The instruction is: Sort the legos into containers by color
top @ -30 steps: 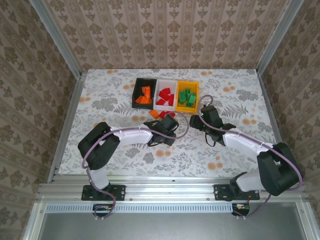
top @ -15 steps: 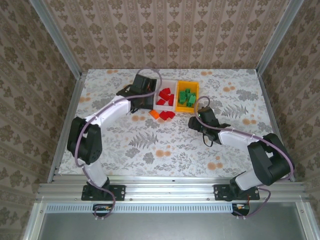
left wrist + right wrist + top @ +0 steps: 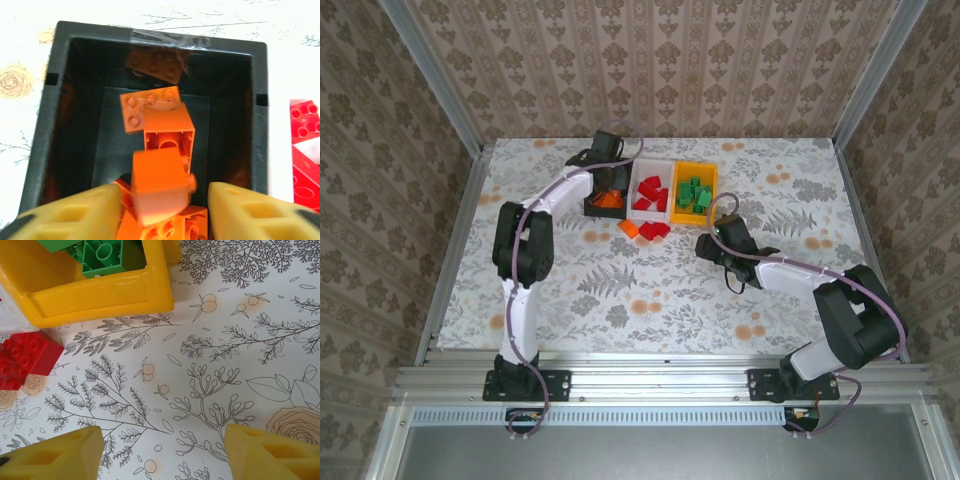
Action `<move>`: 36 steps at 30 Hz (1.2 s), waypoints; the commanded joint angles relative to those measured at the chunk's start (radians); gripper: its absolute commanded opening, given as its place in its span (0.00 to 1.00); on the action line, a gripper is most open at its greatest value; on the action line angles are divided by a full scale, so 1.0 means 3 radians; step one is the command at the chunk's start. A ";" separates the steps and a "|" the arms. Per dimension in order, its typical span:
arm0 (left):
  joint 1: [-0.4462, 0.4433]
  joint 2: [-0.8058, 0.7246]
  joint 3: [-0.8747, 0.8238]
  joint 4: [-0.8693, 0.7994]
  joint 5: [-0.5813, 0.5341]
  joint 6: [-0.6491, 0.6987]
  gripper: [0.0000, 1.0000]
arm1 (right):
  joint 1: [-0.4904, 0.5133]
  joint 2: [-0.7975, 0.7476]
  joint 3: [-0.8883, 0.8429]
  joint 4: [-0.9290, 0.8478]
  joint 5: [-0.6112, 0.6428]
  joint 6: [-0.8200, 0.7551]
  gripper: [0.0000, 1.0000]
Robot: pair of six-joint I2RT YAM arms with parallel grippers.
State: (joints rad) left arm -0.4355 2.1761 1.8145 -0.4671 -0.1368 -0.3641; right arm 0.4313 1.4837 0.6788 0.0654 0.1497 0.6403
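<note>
Three containers stand in a row at the back: a black bin (image 3: 592, 205) with orange legos (image 3: 165, 122), a white bin (image 3: 638, 190) with red legos (image 3: 651, 192), and a yellow bin (image 3: 712, 186) with green legos (image 3: 694, 194). My left gripper (image 3: 608, 178) hangs over the black bin (image 3: 55, 100) and is open (image 3: 162, 212). A blurred orange brick (image 3: 160, 185) sits loose between its fingers, above the pile. An orange lego (image 3: 628, 228) and red legos (image 3: 655, 231) lie on the table in front of the bins. My right gripper (image 3: 706, 243) is open and holds nothing (image 3: 162, 452), just in front of the yellow bin (image 3: 100, 297).
The flowered tablecloth (image 3: 620, 290) covers the table. Metal rails and patterned walls close in both sides and the back. In the right wrist view a red lego (image 3: 25, 357) lies left of the yellow bin's corner, and green legos (image 3: 102, 255) show inside the bin.
My left arm swung from the table's middle up to the black bin with the orange brick, then its jaws opened and let go. The right gripper barely moved.
</note>
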 commanded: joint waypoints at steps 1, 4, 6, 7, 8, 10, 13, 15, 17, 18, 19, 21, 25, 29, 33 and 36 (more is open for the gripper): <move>0.0015 -0.0158 0.0099 -0.0087 0.0037 0.0033 0.69 | 0.0020 -0.0093 -0.0003 0.0046 0.0033 0.0034 0.66; -0.0018 -0.0416 -0.0063 -0.0084 -0.0057 -0.0040 0.79 | 0.0020 -0.0113 -0.0008 0.0045 0.0027 0.0029 0.67; -0.0047 -0.0679 -0.0329 -0.0084 -0.0168 -0.0212 0.79 | 0.0020 -0.0128 -0.0016 0.0040 0.0012 0.0029 0.67; -0.0155 -0.0807 -0.0470 -0.0099 -0.0231 -0.0330 0.79 | 0.0025 -0.0137 -0.0018 0.0039 0.0008 0.0029 0.67; -0.0216 -0.0953 -0.0660 -0.0126 -0.0306 -0.0529 0.77 | 0.0025 -0.0147 -0.0021 0.0036 0.0007 0.0026 0.67; -0.0330 -0.1228 -0.1025 -0.0156 -0.0369 -0.0881 0.77 | 0.0025 -0.0160 -0.0023 0.0035 0.0012 0.0023 0.67; -0.0479 -0.1506 -0.1568 -0.0080 -0.0251 -0.1448 0.77 | 0.0029 -0.0165 -0.0023 0.0028 0.0015 0.0018 0.67; -0.0509 -0.1598 -0.1923 0.0140 0.0026 -0.1784 0.77 | 0.0030 -0.0160 -0.0023 0.0028 0.0017 0.0016 0.67; -0.0517 -0.1612 -0.2146 0.0361 0.0196 -0.1989 0.76 | 0.0030 -0.0160 -0.0021 0.0030 0.0017 0.0016 0.67; -0.0517 -0.1583 -0.2179 0.0393 0.0210 -0.2007 0.76 | 0.0030 -0.0164 -0.0023 0.0026 0.0012 0.0014 0.67; -0.0522 -0.1540 -0.2157 0.0375 0.0203 -0.2005 0.76 | 0.0030 -0.0170 -0.0023 0.0024 0.0012 0.0013 0.67; -0.0521 -0.1404 -0.2064 0.0397 0.0321 -0.1922 0.76 | 0.0035 -0.0190 -0.0033 0.0023 0.0008 0.0013 0.67; -0.0527 -0.1158 -0.1819 0.0331 0.0288 -0.1798 0.77 | 0.0035 -0.0222 -0.0049 0.0012 0.0012 0.0003 0.67; -0.0527 -0.0965 -0.1697 0.0279 0.0226 -0.1823 0.78 | 0.0035 -0.0226 -0.0049 0.0008 0.0012 -0.0007 0.67; -0.0527 -0.0819 -0.1607 0.0231 0.0175 -0.1810 0.77 | 0.0035 -0.0221 -0.0044 0.0010 0.0007 -0.0003 0.67; -0.0522 -0.0752 -0.1584 0.0290 0.0223 -0.1783 0.76 | 0.0035 -0.0219 -0.0044 0.0018 -0.0008 0.0002 0.67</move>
State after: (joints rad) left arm -0.5949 1.9282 1.3174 -0.3759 -0.0704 -0.8944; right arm 0.4366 1.4391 0.6785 0.0650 0.1490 0.6399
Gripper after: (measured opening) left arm 0.764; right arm 0.672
